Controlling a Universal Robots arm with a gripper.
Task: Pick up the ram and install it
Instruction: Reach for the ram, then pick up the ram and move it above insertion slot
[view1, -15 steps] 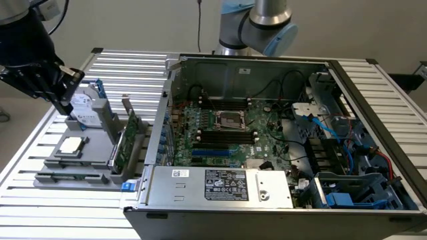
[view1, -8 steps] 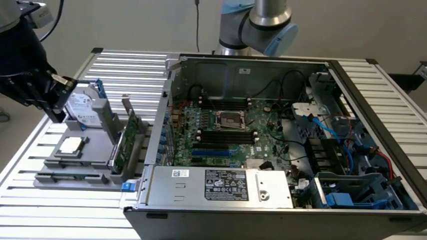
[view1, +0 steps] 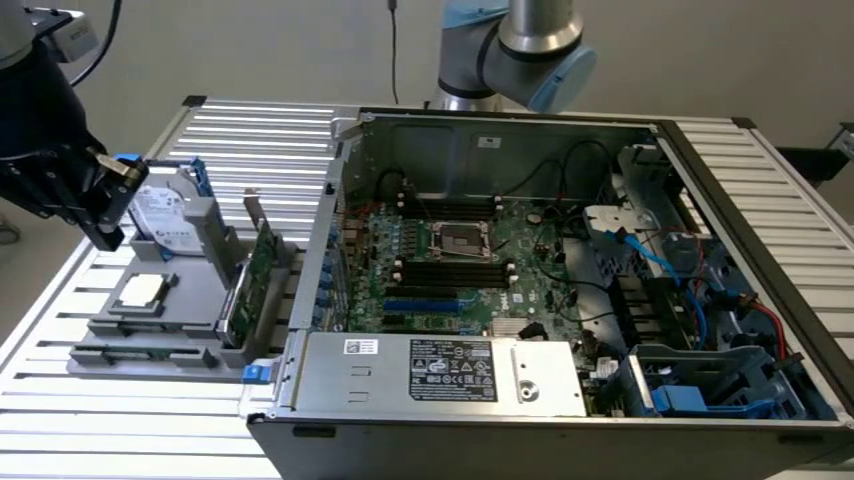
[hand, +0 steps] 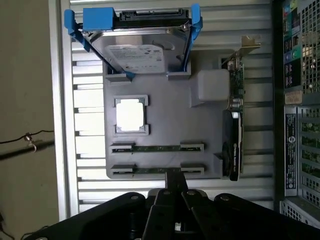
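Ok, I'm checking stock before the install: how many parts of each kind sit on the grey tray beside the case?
Ram: 2
Hard drive: 1
CPU: 1
Expansion card: 1
Total: 5

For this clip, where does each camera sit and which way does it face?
Exterior view: raised above the table, looking down on the open computer case and parts tray; arm and gripper show.
Wrist view: on the wrist, looking down at the tray; gripper shows.
Shared: tray, hard drive, ram, expansion card, gripper.
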